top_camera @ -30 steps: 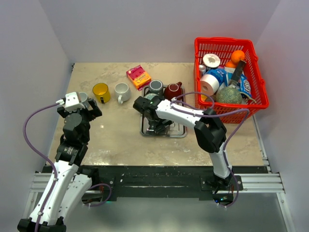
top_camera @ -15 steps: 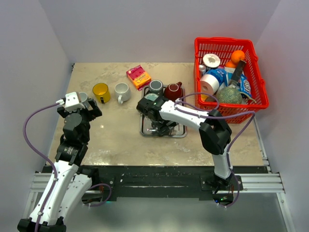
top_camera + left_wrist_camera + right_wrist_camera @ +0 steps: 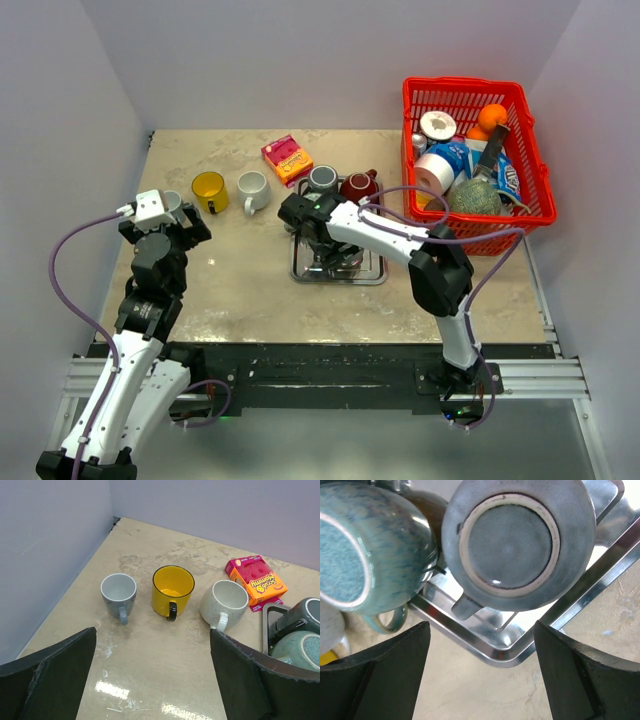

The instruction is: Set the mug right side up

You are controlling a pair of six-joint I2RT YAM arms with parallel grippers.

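Note:
A blue-grey mug (image 3: 512, 542) stands upside down in the metal tray (image 3: 506, 654), base up, handle (image 3: 464, 606) pointing toward my right gripper. My right gripper (image 3: 480, 680) is open and empty just above and short of it, one finger (image 3: 377, 675) on each side of the tray corner. In the top view the right gripper (image 3: 326, 246) hovers over the tray (image 3: 372, 276) and hides most of the mug. A teal mug (image 3: 362, 550) stands upside down beside it. My left gripper (image 3: 152, 675) is open and empty at the table's left.
Upright grey (image 3: 118, 591), yellow (image 3: 172, 587) and white speckled (image 3: 225, 600) mugs stand in a row ahead of the left gripper. A pink sponge box (image 3: 287, 158) sits behind the tray, and a dark mug (image 3: 322, 180) and a maroon mug (image 3: 358, 188) sit in the back of it. A full red basket (image 3: 475, 150) is far right.
My right gripper has shifted slightly over the tray, first right, then back left and farther away. The left arm and the mugs have not moved.

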